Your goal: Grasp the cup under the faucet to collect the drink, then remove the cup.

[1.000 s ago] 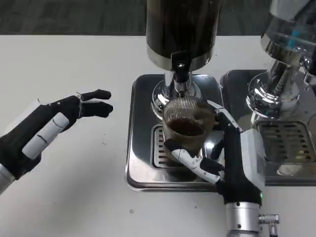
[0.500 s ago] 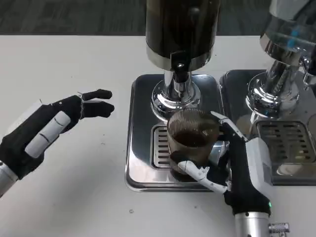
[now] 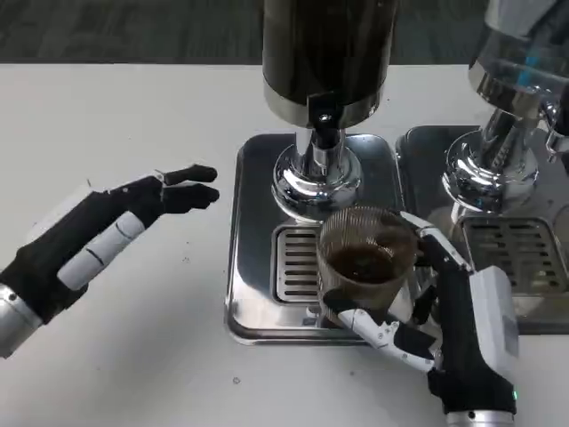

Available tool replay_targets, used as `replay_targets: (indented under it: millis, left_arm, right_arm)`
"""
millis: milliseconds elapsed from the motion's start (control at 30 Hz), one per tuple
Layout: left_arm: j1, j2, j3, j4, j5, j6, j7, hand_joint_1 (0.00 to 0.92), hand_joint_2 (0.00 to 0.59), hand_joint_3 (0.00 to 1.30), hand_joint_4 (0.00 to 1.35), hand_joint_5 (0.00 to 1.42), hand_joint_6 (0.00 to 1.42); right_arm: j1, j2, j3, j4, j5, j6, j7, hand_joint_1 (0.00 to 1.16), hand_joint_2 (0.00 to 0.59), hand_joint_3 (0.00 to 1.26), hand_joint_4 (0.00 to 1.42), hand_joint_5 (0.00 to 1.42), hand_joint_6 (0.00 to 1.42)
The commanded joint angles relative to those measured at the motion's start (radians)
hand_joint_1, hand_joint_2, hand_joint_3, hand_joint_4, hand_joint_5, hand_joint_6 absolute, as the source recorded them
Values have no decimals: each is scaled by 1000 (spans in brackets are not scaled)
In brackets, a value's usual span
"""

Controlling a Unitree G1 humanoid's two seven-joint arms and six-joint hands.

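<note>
Cup (image 3: 363, 263): ribbed, clear, upright, long axis vertical, mouth up. Dark drink fills the lower part. It sits over the front right part of the steel drip tray (image 3: 258, 267), near the slotted grate (image 3: 298, 264), forward and right of the faucet (image 3: 325, 133), no longer beneath it.

Right hand (image 3: 444, 320): fingers (image 3: 378, 327) wrapped round the cup's lower front, another finger along its right side near the rim. Cup held.

Left hand (image 3: 98, 238): over bare white bench (image 3: 133, 116), just left of the tray; fingers stretched out and close together, tips pointing right, holding nothing.

Room: open bench left of and in front of the tray. Right side tight, with a second dispenser (image 3: 507, 98) and its tray (image 3: 533, 267) just beside. Dark dispenser tank (image 3: 327, 53) stands behind the cup.
</note>
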Motion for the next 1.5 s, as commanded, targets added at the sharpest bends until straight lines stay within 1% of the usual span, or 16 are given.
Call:
replay_targets:
  millis: [33,133,167,433,633,733,1000,1233,1500]
  left_arm:
    - [10,18,-28,-16,36,-72,-17,0,183,234,242,208,161]
    - [21,23,-41,-27,44,-100,-20,0,183,232,232,202,149]
    - [27,25,-44,-33,45,-108,-21,0,183,232,232,200,148]
    - [68,42,-67,-76,52,-149,-20,0,183,232,227,195,145]
    - [95,61,-82,-111,47,-172,-22,0,182,223,218,184,144]
    - [116,84,-99,-150,49,-211,-34,0,182,218,209,171,144]
    - [177,138,-132,-231,39,-280,-50,0,182,204,183,157,136]
    - [217,179,-143,-283,32,-331,-38,0,178,194,171,146,130]
    - [263,209,-138,-353,3,-351,-27,0,176,182,156,133,128]
  right_arm:
    - [30,-4,-13,-91,-2,-20,9,681,236,612,689,854,1193]
    - [57,-8,-16,-129,-6,-20,25,690,233,604,675,855,1206]
    - [66,-10,-18,-142,-8,-21,30,712,228,601,671,855,1208]
    - [141,-27,-38,-243,-1,-20,74,735,218,609,671,872,1210]
    - [178,-26,-55,-290,-2,-27,90,769,215,616,671,894,1225]
    - [203,-26,-59,-324,4,-31,103,781,203,616,680,894,1226]
    - [280,-32,-73,-410,18,-45,139,789,199,630,688,911,1243]
    - [339,-37,-84,-473,22,-58,166,791,199,638,694,921,1247]
    - [395,-36,-90,-521,28,-78,189,792,199,647,712,923,1246]
